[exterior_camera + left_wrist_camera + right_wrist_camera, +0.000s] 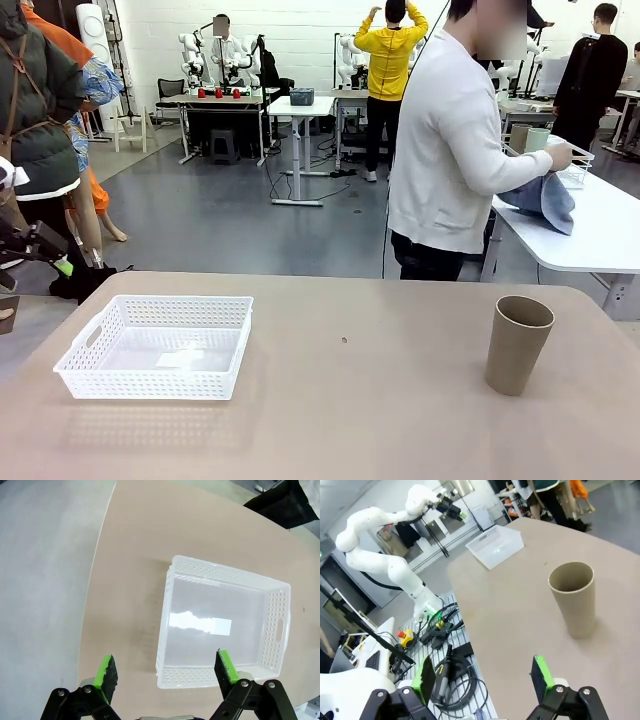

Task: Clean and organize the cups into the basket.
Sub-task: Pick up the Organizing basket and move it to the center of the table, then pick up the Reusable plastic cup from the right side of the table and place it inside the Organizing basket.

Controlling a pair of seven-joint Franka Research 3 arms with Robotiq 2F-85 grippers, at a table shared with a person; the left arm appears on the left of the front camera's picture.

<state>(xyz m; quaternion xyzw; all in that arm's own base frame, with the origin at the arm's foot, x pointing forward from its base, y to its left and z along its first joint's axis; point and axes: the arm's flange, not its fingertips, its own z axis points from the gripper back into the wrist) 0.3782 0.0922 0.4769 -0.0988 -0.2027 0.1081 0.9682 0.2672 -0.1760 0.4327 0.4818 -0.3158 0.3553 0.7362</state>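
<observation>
A tan-brown tumbler (518,343) is being shown upright near the right end of the counter (350,420), well apart from the white lattice basket (150,385), which is lying empty at the left. The left pincer (166,669) is being held spread off to the left of the basket. The right pincer (483,675) is being held equally spread, pinching nothing, short of the tumbler. Beyond the counter, a blue cloth is being held near a mint green tumbler (537,139) by a person. Trouble is being risked at the approach: the tall tumbler, standing on its narrow base, could be tipped by one off-centre finger and rolled off the nearby edge.
</observation>
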